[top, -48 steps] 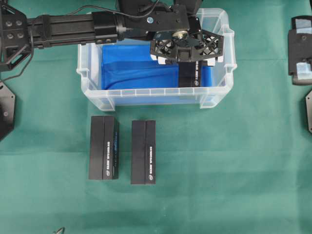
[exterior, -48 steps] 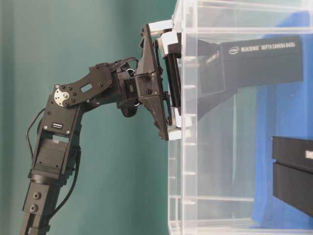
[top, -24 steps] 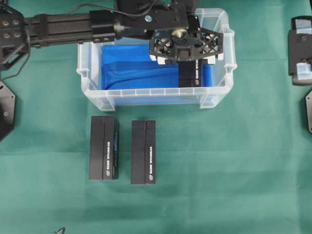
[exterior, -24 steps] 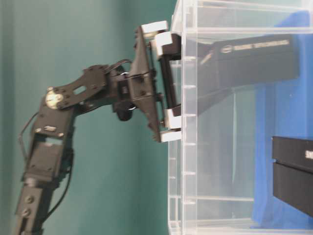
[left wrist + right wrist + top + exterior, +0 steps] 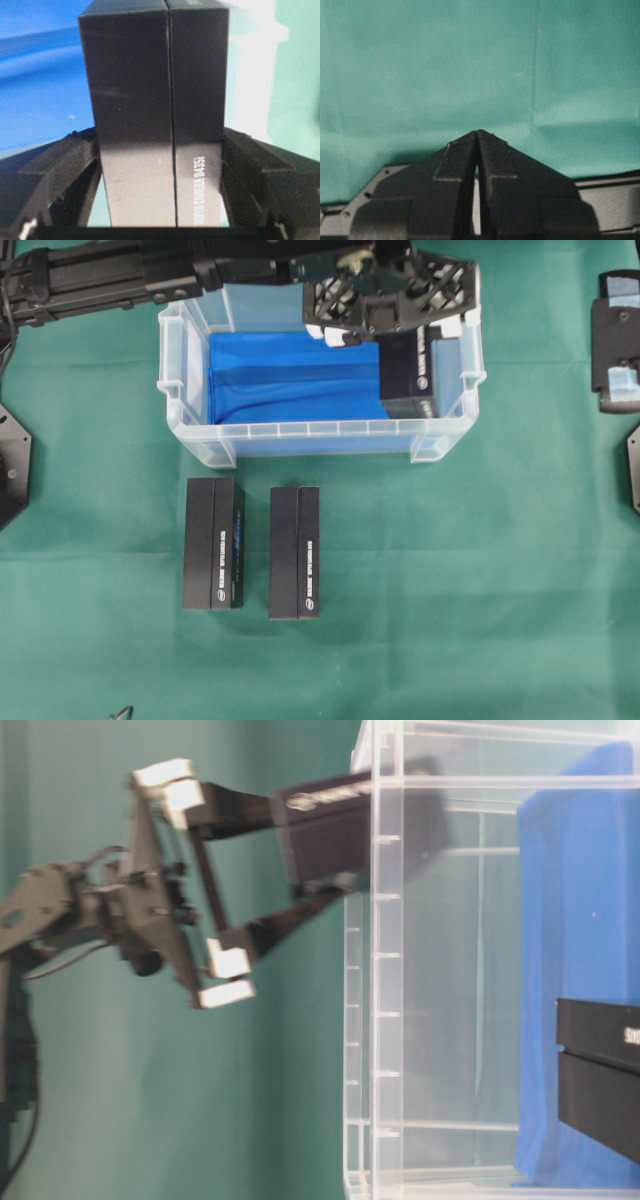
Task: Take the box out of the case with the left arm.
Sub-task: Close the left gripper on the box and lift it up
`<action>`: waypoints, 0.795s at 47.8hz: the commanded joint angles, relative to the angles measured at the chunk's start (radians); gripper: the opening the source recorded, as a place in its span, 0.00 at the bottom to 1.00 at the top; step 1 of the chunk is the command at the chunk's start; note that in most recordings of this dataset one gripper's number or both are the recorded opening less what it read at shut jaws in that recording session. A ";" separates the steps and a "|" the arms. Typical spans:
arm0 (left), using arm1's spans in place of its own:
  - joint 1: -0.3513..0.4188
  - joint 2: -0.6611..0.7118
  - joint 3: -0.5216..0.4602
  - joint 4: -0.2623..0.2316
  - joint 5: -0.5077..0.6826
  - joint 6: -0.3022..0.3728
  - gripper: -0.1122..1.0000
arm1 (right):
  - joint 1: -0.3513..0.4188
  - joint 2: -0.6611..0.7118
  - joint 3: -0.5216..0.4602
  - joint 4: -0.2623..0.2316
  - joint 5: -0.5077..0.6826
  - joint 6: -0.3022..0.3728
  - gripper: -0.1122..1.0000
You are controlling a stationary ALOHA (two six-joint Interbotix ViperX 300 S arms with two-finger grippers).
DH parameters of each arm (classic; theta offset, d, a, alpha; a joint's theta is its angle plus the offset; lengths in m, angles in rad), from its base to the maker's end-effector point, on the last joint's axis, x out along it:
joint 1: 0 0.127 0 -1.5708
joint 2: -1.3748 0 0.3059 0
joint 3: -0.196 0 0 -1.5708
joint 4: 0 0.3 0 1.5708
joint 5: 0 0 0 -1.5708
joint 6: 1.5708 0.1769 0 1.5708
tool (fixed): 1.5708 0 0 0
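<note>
My left gripper (image 5: pixel 322 845) is shut on a black box (image 5: pixel 345 820) with white lettering, its fingers (image 5: pixel 252 167) pressed against the box's two long sides. The clear case (image 5: pixel 300 430) with a blue sheet (image 5: pixel 285 375) on its bottom stands at the back of the table. In the overhead view the box (image 5: pixel 408 368) hangs under the gripper head over the case's right end. Seen from table level, the box straddles the case's rim (image 5: pixel 385 780), partly outside it. My right gripper (image 5: pixel 477 134) is shut and empty above green cloth.
Two more black boxes (image 5: pixel 212 557) (image 5: pixel 294 552) lie side by side on the green cloth in front of the case. The right arm (image 5: pixel 615 335) rests at the right edge of the table. Black mounts (image 5: pixel 12 465) sit at the left edge.
The left gripper has risen with the box, pulling it from deep inside the case up to the rim. The right arm has not moved.
</note>
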 commanded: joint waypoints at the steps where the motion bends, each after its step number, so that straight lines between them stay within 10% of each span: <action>1: 0.000 -0.037 -0.100 0.000 0.048 0.005 0.67 | 0.002 -0.003 -0.011 -0.003 0.000 -0.003 0.13; 24: 0.003 -0.028 -0.390 0.006 0.278 0.003 0.67 | 0.002 0.000 -0.011 -0.040 -0.009 -0.003 0.13; 38: 0.003 -0.029 -0.394 0.009 0.296 0.003 0.67 | 0.002 0.002 -0.009 -0.043 -0.012 0.000 0.13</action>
